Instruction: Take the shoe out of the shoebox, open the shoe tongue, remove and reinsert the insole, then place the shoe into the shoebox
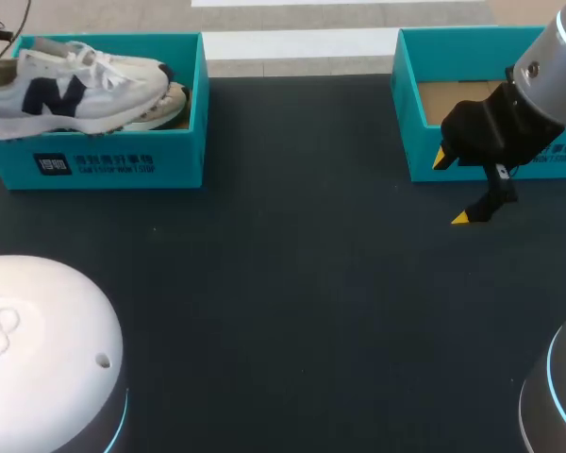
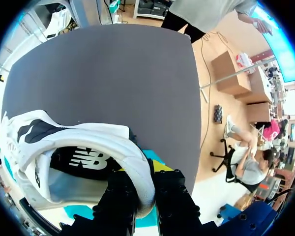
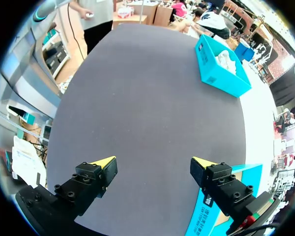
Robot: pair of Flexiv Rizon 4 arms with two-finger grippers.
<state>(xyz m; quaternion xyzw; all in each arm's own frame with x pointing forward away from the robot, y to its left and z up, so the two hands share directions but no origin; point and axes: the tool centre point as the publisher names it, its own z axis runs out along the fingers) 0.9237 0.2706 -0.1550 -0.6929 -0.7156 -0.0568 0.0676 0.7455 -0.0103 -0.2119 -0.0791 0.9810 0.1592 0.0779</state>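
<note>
Evidently the white shoe (image 1: 75, 87) hangs above the teal shoebox (image 1: 123, 165) at the far left corner of the desk (image 1: 292, 283), its heel toward the desk's left edge, with a second, beige shoe (image 1: 173, 104) tucked in the box. The left gripper (image 2: 143, 189) is closed on the heel collar, one finger inside and one outside. The right gripper (image 1: 452, 189) hangs wide open and holds nothing, just in front of a second box (image 1: 410, 113) at the far right corner.

The shoe looks light, with a soft upper that will give and a stiffer sole and heel, so the heel rim seems a fair hold for lifting. The loose laces could snag on the shoebox wall. I judge the black insole (image 2: 83, 160) thin and floppy, best pinched at its heel end.

As for writing, there is a dark emblem on the shoe's side, a white one on the insole, and white print on the front wall of the shoebox.
</note>
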